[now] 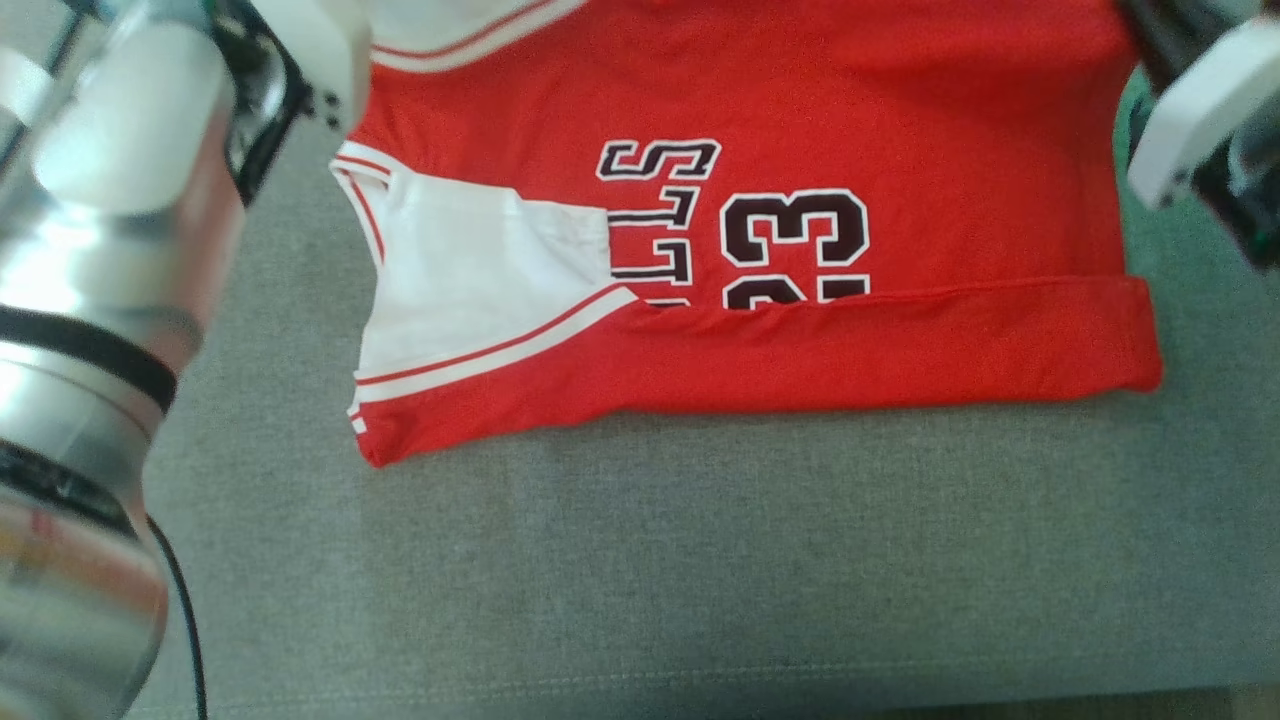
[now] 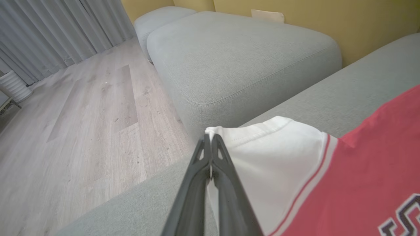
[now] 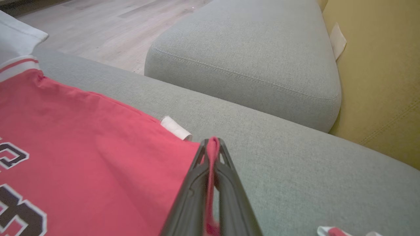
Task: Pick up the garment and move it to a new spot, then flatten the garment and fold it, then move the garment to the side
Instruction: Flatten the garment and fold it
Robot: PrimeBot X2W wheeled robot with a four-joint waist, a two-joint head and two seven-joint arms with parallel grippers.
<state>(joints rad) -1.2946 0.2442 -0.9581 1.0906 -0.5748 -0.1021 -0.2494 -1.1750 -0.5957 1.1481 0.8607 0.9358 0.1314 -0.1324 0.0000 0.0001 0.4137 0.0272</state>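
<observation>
The garment (image 1: 800, 230) is a red jersey with white sleeves and dark lettering, spread on a grey sofa seat (image 1: 640, 560) with its near edge folded over. In the left wrist view my left gripper (image 2: 210, 139) is shut on the white sleeve hem of the garment (image 2: 272, 154). In the right wrist view my right gripper (image 3: 212, 144) is shut on a red edge of the garment (image 3: 98, 154), with cloth running between the fingers. The head view shows my silver left forearm (image 1: 90, 330) at the left and part of the right wrist (image 1: 1200, 110) at the upper right.
A grey ottoman (image 2: 242, 59) stands beyond the sofa seat, against a yellow wall (image 2: 361, 19). Wooden floor (image 2: 82, 124) and grey curtains (image 2: 49, 32) lie to the left in the left wrist view. A small white tag (image 3: 175, 127) sticks out under the jersey's edge.
</observation>
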